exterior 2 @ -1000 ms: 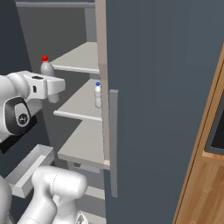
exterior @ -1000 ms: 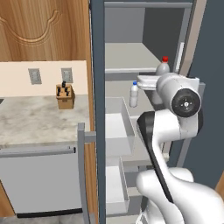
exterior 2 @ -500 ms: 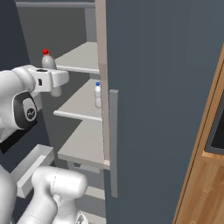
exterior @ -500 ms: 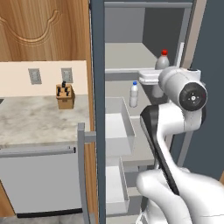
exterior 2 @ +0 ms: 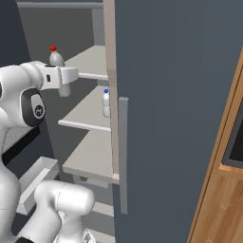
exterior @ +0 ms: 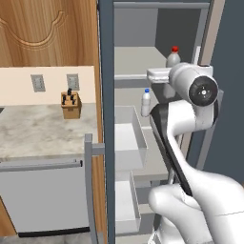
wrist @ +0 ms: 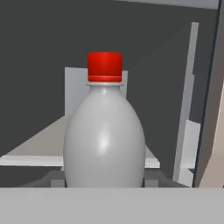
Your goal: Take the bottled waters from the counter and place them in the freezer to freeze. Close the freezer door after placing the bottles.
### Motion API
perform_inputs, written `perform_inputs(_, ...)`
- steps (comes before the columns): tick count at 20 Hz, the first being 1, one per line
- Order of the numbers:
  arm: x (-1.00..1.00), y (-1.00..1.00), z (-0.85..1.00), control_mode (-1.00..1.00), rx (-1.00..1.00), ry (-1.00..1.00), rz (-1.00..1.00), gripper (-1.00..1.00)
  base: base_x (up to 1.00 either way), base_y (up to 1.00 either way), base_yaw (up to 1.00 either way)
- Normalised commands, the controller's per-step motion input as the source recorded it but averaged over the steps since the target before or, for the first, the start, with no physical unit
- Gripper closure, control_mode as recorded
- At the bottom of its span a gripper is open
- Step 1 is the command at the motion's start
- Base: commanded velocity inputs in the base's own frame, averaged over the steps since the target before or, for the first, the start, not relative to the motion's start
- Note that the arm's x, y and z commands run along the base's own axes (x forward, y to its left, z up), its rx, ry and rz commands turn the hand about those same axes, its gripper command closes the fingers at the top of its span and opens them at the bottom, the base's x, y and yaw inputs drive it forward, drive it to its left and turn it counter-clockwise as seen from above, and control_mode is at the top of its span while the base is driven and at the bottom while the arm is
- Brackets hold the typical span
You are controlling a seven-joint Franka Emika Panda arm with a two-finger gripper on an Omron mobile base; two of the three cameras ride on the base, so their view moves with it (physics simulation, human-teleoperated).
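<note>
Jaws of gripper [exterior 2: 64,80] clenched on red-capped bottle [wrist: 104,135], upright between them in front of upper freezer shelf [exterior 2: 88,64]; blue-capped bottle [exterior: 146,102] already shelved below; risk: releasing too high topples it; freezer door [exterior 2: 175,109] open.

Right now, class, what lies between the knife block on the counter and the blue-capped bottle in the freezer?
In the left base view, the freezer's open door stands between the knife block and the blue-capped bottle.

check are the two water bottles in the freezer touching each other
Apart. The right base view shows the red-capped bottle at the upper shelf in the gripper, the blue-capped bottle a shelf lower.
</note>
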Motion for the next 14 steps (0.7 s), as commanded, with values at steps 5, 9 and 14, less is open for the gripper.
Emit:
perform_inputs(5,0.36,0.00,0.08,-1.00,0.00,0.00,0.00,1.00,0.00,0.00,0.00)
perform_inputs(9,0.25,0.00,0.27,-1.00,0.00,0.00,0.00,1.00,0.00,0.00,0.00)
perform_inputs(14,0.28,0.00,0.24,-1.00,0.00,0.00,0.00,1.00,0.00,0.00,0.00)
